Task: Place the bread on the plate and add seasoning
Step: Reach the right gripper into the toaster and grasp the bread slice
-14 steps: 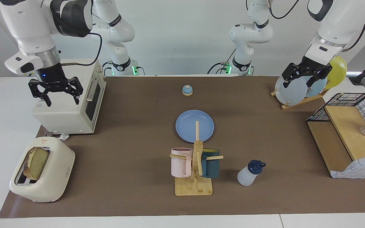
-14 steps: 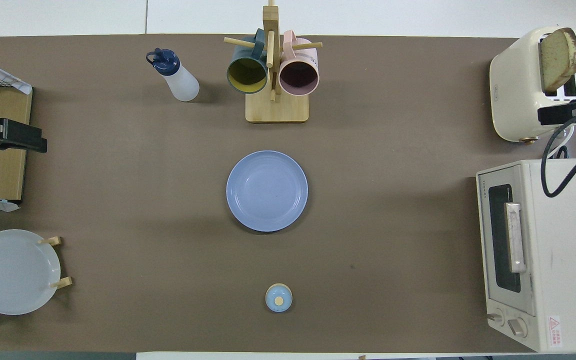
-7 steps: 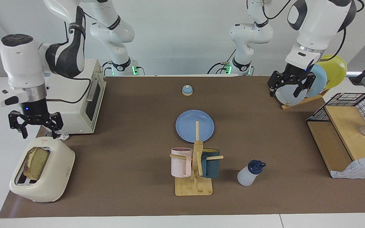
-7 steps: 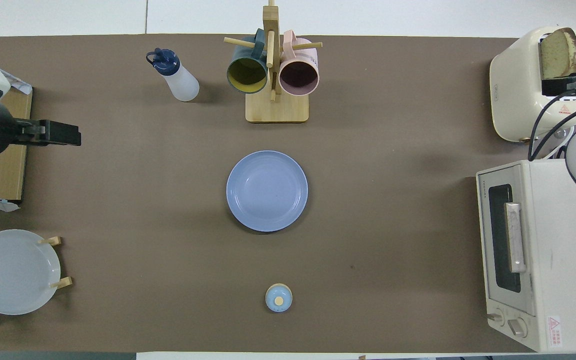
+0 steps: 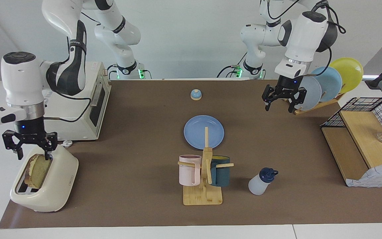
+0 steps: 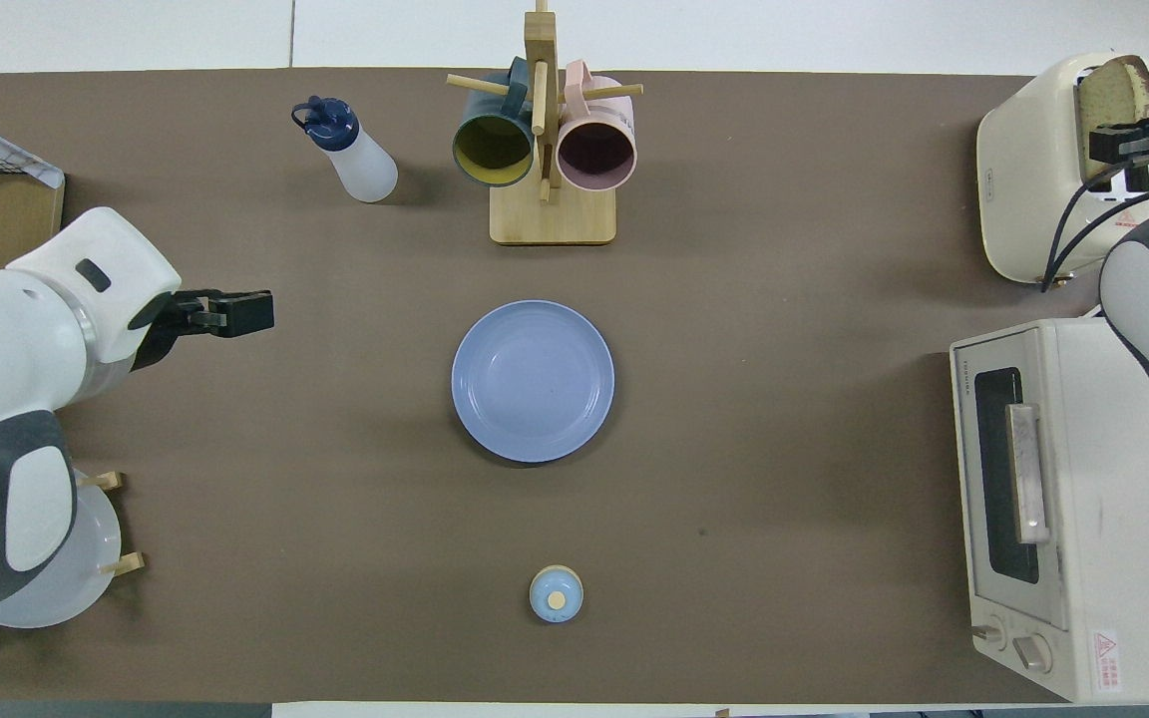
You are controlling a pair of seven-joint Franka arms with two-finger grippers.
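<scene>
Surface, overhead view: plate is lying bare. Bread is standing in toaster at 2 o'clock, wide right pincer straddling its top. Seasoning is waiting at 11 o'clock. Left pincer is hanging wide.

Blue plate at mat centre; bread upright in toaster, right gripper over it; seasoning beside mug rack
</scene>
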